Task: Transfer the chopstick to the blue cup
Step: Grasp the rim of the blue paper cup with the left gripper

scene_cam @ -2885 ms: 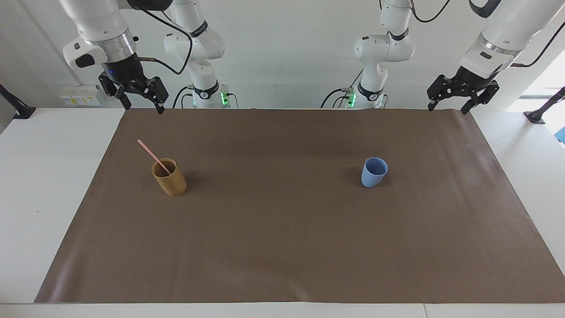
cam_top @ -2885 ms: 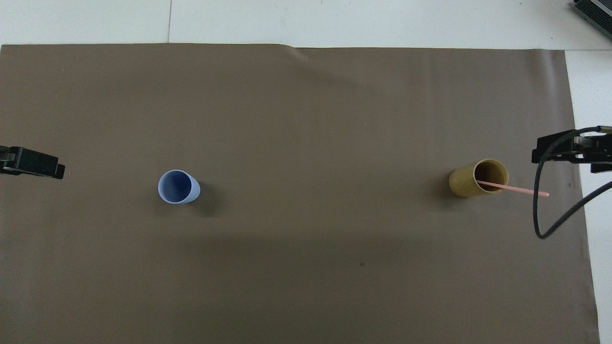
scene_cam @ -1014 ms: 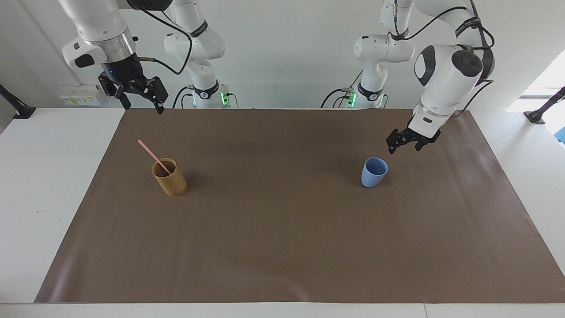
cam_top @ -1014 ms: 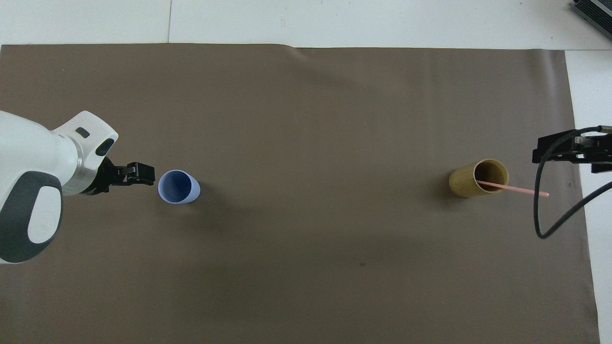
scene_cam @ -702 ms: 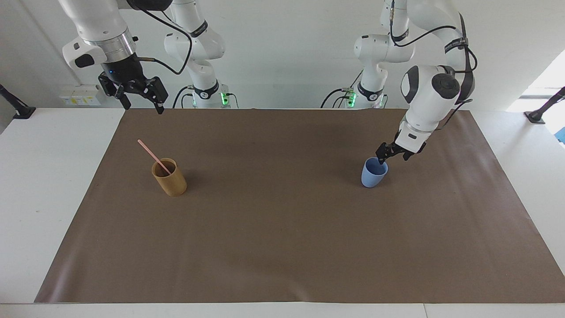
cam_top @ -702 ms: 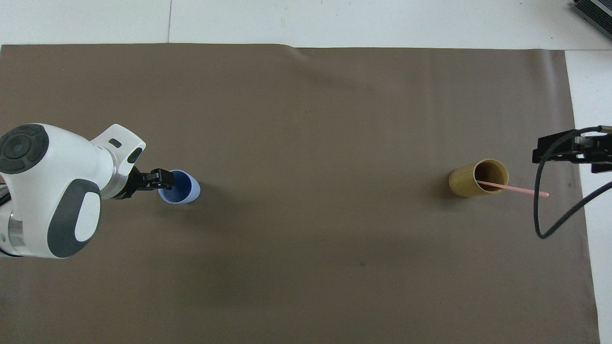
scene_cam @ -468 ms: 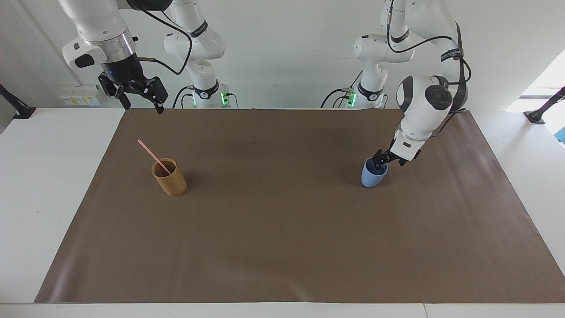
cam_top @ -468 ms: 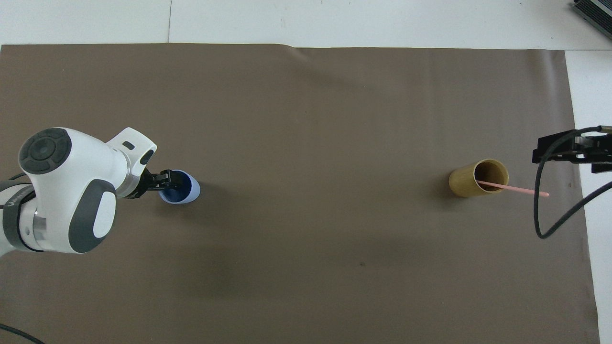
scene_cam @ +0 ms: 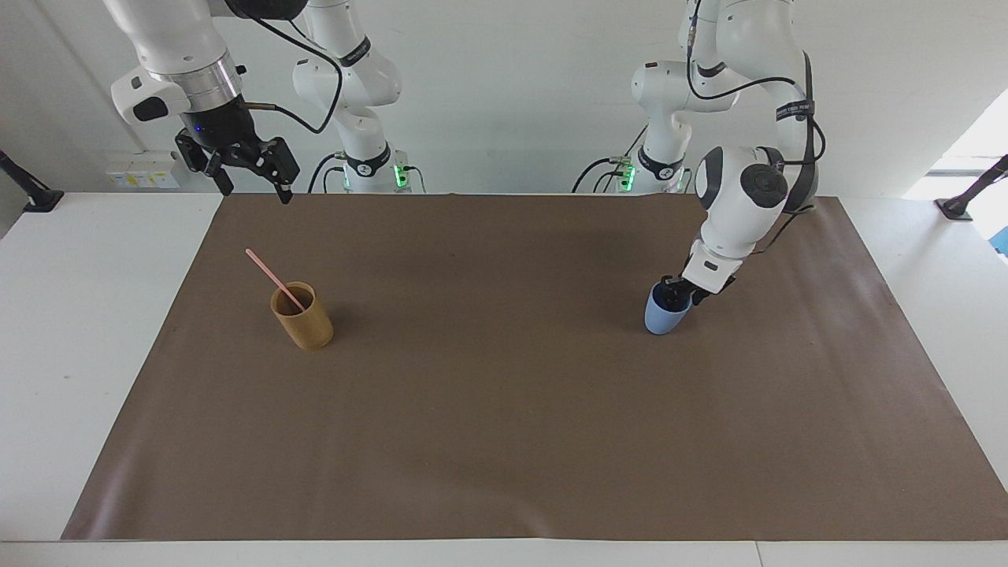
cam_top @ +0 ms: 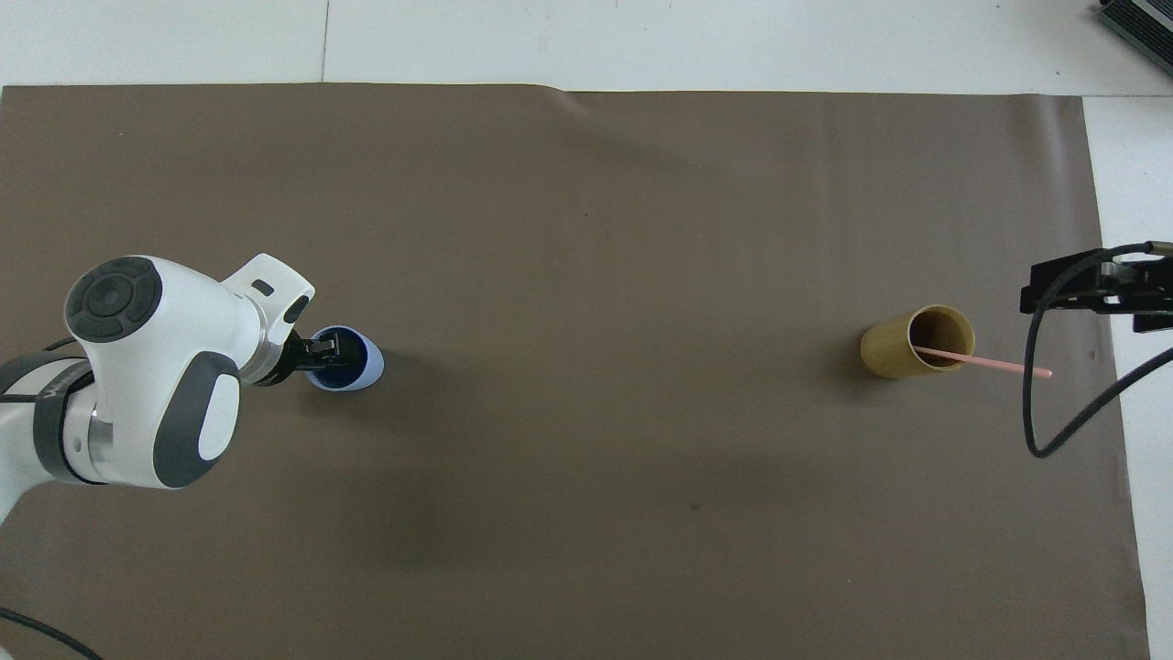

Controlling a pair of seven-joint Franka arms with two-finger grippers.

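Observation:
The blue cup (scene_cam: 660,320) stands upright on the brown mat toward the left arm's end; it also shows in the overhead view (cam_top: 370,363). My left gripper (scene_cam: 681,294) is down at the cup's mouth, open, one finger inside the cup and one outside its rim; in the overhead view the left gripper (cam_top: 323,354) covers much of the opening. The pale pink chopstick (scene_cam: 264,268) leans in a tan-brown cup (scene_cam: 307,327) toward the right arm's end, its top tilted away from the blue cup. My right gripper (scene_cam: 256,187) waits open in the air over the mat's edge by its base.
A brown mat (scene_cam: 504,433) covers the table between the two cups. The tan cup (cam_top: 884,353) and the chopstick (cam_top: 999,365) lie just beside the right gripper (cam_top: 1090,291) and its black cable (cam_top: 1031,403) in the overhead view.
My left arm has swung in from the mat's corner and come down onto the blue cup's rim. The right arm, both cups and the chopstick have not moved.

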